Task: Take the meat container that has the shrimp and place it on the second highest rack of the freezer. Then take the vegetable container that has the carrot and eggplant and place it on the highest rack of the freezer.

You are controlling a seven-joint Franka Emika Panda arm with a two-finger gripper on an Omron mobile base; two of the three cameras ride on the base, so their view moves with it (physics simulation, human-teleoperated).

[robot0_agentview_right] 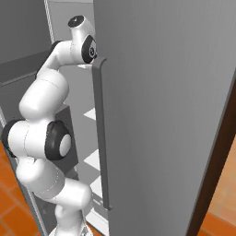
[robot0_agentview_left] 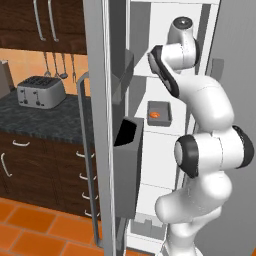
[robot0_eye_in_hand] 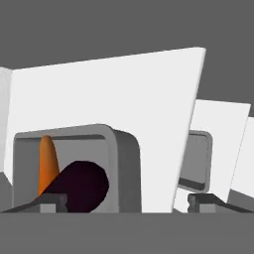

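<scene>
The freezer fills the middle of the left base view, its grey door open. On a white shelf at frame centre lies the grey tray with the shrimp. In the hand view a second tray sits lower left, holding the eggplant and the carrot. The fingers are spread wide around it, holding nothing.
</scene>
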